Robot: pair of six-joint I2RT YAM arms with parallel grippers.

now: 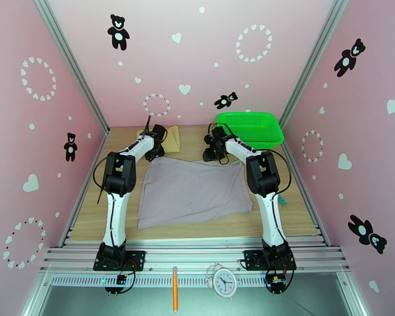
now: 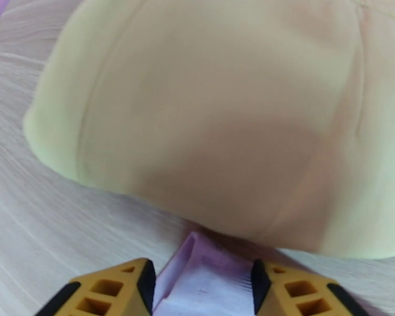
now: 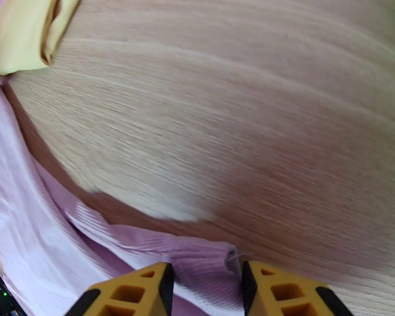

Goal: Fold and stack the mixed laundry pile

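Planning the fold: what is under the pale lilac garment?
The lilac garment lies spread on the wooden table, which shows around it. Whatever its middle covers is hidden. The tan cloth sits beyond its far left corner.

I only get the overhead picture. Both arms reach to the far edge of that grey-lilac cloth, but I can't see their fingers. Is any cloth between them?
Observer: Yes. The left wrist camera shows the left fingers apart, with a corner of the grey-lilac garment lying between them.
Visitor: And the other arm?
Observer: Likewise: the right fingers stand apart, with the garment's bunched far hem between them.
Visitor: How near is the tan thing to the left arm?
Observer: The tan-beige cloth lies on the table just beyond that corner.
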